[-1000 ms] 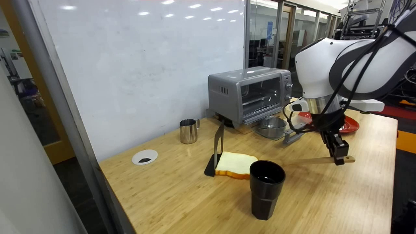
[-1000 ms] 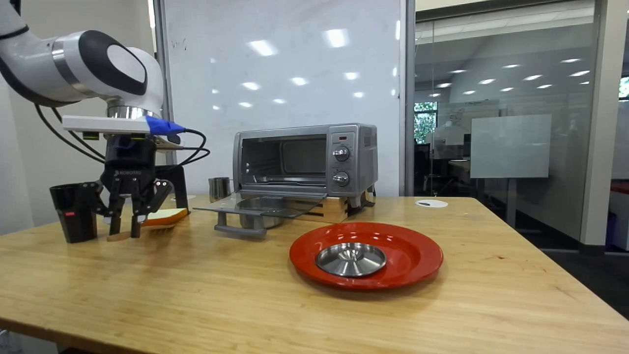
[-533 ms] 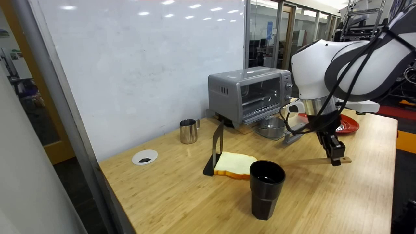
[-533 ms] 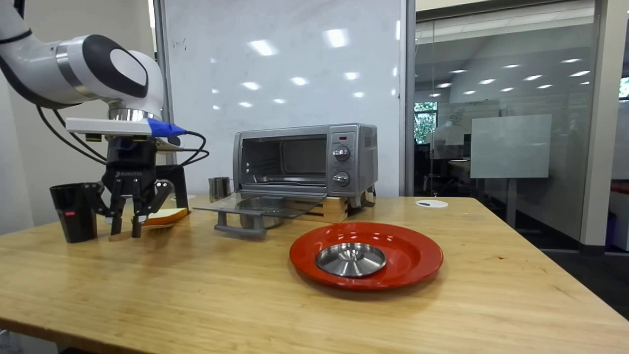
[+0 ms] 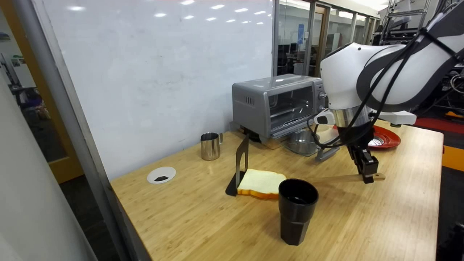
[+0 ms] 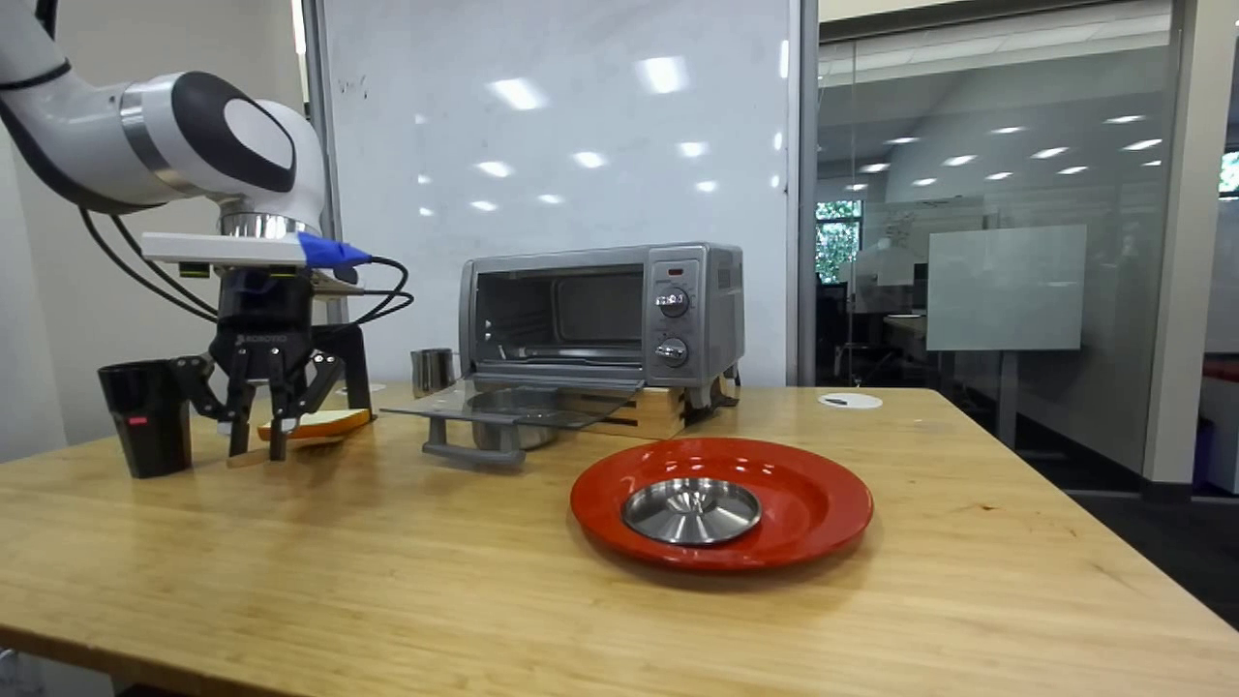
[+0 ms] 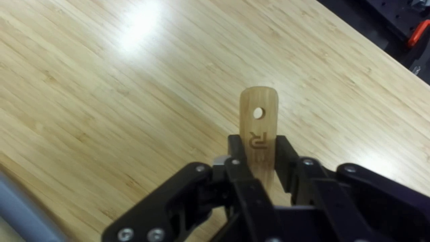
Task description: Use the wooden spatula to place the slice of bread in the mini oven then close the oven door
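I have the wooden spatula clamped in the gripper; over the past second both advanced toward the slice of bread, which slid slightly with the black stand beside it. The oven door stays open.

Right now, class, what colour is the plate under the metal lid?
Red; the plate shows best in an exterior view.

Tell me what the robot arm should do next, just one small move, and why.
Probably ease the wooden spatula a little toward the black stand before lifting. The gripper is shut on its handle, and the slice of bread seems braced against that stand, which may help keep it from sliding away. How far the spatula reaches under the bread is hidden, partly by the black cup.
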Robot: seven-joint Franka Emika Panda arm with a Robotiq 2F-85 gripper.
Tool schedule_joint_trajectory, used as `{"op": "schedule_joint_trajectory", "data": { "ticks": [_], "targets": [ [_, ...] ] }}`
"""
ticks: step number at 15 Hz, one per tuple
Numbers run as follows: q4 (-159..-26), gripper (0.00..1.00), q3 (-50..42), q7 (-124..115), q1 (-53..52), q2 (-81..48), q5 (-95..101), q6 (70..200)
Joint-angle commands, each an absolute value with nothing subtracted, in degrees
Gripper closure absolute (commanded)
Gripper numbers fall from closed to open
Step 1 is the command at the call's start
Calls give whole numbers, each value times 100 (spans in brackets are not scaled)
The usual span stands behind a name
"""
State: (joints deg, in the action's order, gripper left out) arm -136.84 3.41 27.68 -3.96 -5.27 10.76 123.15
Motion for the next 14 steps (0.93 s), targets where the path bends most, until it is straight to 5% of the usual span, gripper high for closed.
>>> {"op": "schedule_joint_trajectory", "data": {
  "ticks": [1,14],
  "targets": [
    [-13565,93,399,2690,-374,-665,1080,12347],
    [-13205,93,429,2554,-396,-1134,1195,12713]
  ]
}}
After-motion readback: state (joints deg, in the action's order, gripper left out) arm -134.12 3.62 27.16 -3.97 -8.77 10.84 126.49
